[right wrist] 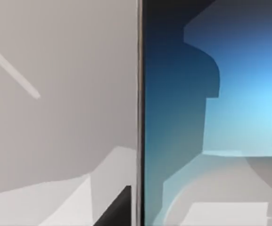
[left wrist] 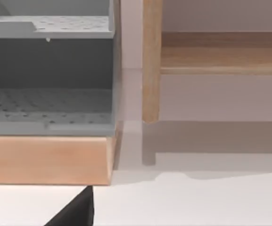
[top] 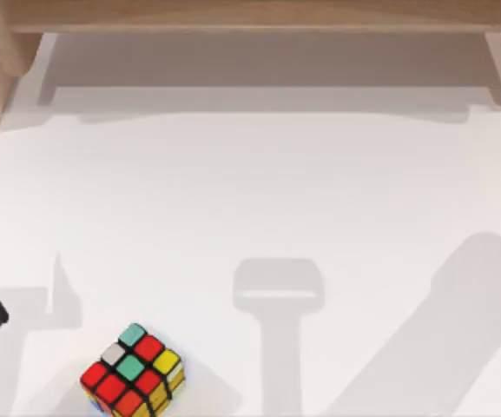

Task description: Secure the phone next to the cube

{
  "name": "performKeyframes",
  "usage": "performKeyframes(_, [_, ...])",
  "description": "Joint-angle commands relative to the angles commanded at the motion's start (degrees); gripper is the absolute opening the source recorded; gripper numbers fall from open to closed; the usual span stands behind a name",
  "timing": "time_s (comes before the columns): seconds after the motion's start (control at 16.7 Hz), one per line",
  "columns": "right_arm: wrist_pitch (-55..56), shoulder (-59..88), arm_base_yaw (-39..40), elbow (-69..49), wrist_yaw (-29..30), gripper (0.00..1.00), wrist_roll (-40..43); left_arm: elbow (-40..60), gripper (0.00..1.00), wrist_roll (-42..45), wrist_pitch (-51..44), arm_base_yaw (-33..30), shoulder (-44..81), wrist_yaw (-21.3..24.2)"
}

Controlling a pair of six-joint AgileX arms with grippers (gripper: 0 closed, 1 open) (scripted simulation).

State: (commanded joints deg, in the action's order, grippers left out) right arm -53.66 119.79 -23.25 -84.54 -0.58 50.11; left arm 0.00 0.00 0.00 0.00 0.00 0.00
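The right gripper's grip cannot be told; the phone [right wrist: 211, 113] is seen close against the right wrist camera. The cube [top: 134, 372] sits front-left on the table [top: 250, 191]. The phone should be lowered flat just beside it, without nudging.

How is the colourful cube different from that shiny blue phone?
The cube is a blocky shape covered in small red, teal, yellow, orange and white squares on a black frame; the phone shows one flat, glossy screen shading from dark to light blue inside a dark border. The cube's faces are matte and split into a grid, while the phone's screen is smooth and mirrors shapes around it. Both have dark edging.
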Motion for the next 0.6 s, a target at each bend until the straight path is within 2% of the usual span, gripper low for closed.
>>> performKeyframes(0.3, [-1.37,-3.76,5.74,-3.23,-1.64,0.0,-7.97,0.0,1.0,0.0,0.0,0.0,0.0,0.0])
performKeyframes(0.6, [-3.73,-6.27,17.39,-3.95,-3.46,0.0,-23.98,0.0,1.0,0.0,0.0,0.0,0.0,0.0])
